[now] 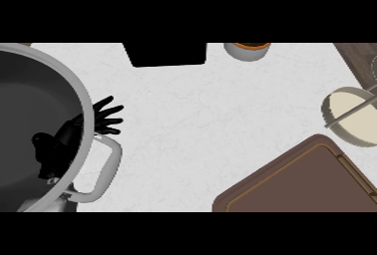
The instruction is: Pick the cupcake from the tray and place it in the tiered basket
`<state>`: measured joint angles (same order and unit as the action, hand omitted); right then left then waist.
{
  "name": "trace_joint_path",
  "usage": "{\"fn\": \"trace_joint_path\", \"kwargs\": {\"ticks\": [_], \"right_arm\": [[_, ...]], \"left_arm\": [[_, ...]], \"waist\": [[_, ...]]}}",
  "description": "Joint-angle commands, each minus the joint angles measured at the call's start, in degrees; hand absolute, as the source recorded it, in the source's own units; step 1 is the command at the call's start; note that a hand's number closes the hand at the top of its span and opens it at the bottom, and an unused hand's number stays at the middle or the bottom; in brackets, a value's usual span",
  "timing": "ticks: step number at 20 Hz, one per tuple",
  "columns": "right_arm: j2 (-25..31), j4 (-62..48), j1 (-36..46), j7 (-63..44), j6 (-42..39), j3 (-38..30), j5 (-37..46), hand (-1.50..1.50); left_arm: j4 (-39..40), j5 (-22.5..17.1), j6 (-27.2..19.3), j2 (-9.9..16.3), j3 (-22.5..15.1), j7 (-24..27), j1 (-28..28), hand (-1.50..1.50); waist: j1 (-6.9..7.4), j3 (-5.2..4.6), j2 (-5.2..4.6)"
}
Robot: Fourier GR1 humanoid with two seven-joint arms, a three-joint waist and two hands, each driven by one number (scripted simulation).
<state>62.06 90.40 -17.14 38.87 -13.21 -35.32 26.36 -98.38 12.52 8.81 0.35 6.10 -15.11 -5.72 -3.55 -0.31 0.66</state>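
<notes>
Counter [206, 114]: white, faintly veined, fills most of the head view.

Large grey pot [80, 94]: takes the whole left side, cut by the left edge, dark inside. Its loop handle [108, 169] sticks out to the lower right, over the counter.

Brown tray [294, 187]: lower right corner, set at a slant, with a thin pale line along its rim. The part in view carries nothing.

Tiered basket [352, 118]: right edge, just above the tray's top corner. Round cream tier, grey rim, a bar across it.

Black flat slab [166, 54]: top edge, left of centre.

Small pale cup with an orange rim [247, 51]: top edge, just right of the slab.

Left robot hand [101, 118]: black, fingers spread and straight, pointing up and right. It lies at the pot's rim, holding nothing, well apart from the tray and basket.

Cupcake: shows nowhere in this view, so its place, long axis and heading cannot be told, nor its position relative to the robot hand.
</notes>
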Motion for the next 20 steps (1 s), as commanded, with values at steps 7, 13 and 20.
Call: {"fn": "trace_joint_path", "kwargs": {"ticks": [7,13,20], "right_arm": [[4.61,-0.80,3.96,-9.85,-23.45,-10.58,-19.32,1.50],[6.78,0.13,10.52,-18.97,-22.77,-6.92,-21.55,1.50],[5.27,-6.15,16.90,-17.85,-12.64,2.59,-12.79,1.50]], "left_arm": [[2.27,-0.13,-9.41,-0.33,-3.09,8.48,0.46,0.00],[5.61,0.57,-14.74,-0.34,-7.88,8.09,-2.98,0.00],[6.41,-0.03,-14.32,-0.34,-7.69,8.54,-4.44,0.00]], "waist": [[2.44,0.05,-0.49],[3.83,0.20,-0.94],[4.99,0.31,-1.23]]}}
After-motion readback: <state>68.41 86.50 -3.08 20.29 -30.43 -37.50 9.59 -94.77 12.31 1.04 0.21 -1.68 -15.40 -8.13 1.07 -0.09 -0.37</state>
